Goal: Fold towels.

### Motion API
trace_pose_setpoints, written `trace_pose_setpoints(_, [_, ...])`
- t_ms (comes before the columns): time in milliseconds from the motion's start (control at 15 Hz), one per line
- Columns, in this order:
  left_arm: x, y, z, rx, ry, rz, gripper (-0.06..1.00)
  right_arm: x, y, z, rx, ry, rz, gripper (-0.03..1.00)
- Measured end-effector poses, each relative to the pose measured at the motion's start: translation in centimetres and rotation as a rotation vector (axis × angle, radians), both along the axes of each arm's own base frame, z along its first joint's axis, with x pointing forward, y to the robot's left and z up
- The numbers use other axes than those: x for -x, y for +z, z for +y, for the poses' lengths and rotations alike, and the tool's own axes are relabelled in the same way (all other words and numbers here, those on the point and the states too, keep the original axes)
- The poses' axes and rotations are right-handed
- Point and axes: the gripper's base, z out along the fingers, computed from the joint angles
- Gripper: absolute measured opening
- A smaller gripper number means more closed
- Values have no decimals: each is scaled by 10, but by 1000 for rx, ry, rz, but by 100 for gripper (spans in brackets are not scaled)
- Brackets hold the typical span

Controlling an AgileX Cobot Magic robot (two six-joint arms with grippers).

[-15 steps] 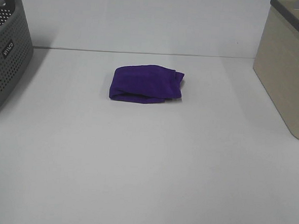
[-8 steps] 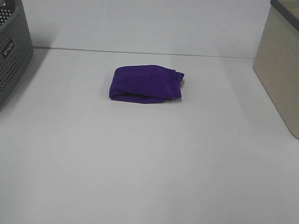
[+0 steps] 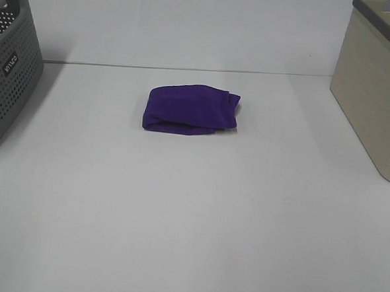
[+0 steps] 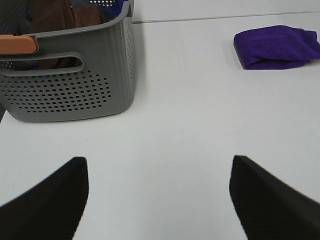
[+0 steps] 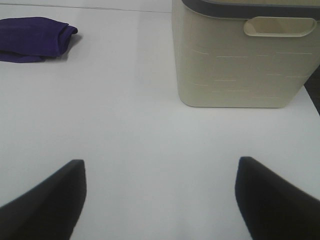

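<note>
Closest to the robot are its two grippers. The left gripper (image 4: pixel 157 200) has its two dark fingers (image 4: pixel 47 200) spread wide apart, with nothing between them but bare table (image 3: pixel 189 238). The right gripper (image 5: pixel 160 200) is spread wide too and holds nothing. Both hang well above the table, well away from the cloth, so I think they are resting, maybe because the folding looks done.

Farther out, in the middle of the table, lies the towel (image 3: pixel 191 109). There is one purple towel out here. It is folded into a small thick bundle with a few layers showing at the near edge. Nothing touches it.

At the sides there are two baskets. The gray basket (image 3: pixel 7 75) with little holes stands on the left, and cloths in brown (image 4: pixel 60 12) and other colors poke out, too bunched up to count. The cream basket (image 3: pixel 377 97) stands on the right. I cannot see inside it. Maybe folded towels go there.
</note>
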Motion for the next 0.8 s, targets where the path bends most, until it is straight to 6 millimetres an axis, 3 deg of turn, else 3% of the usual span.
trace_pose_setpoints(800, [1,0,0,2,-58,0,72,0,0,0,0,0,0,80])
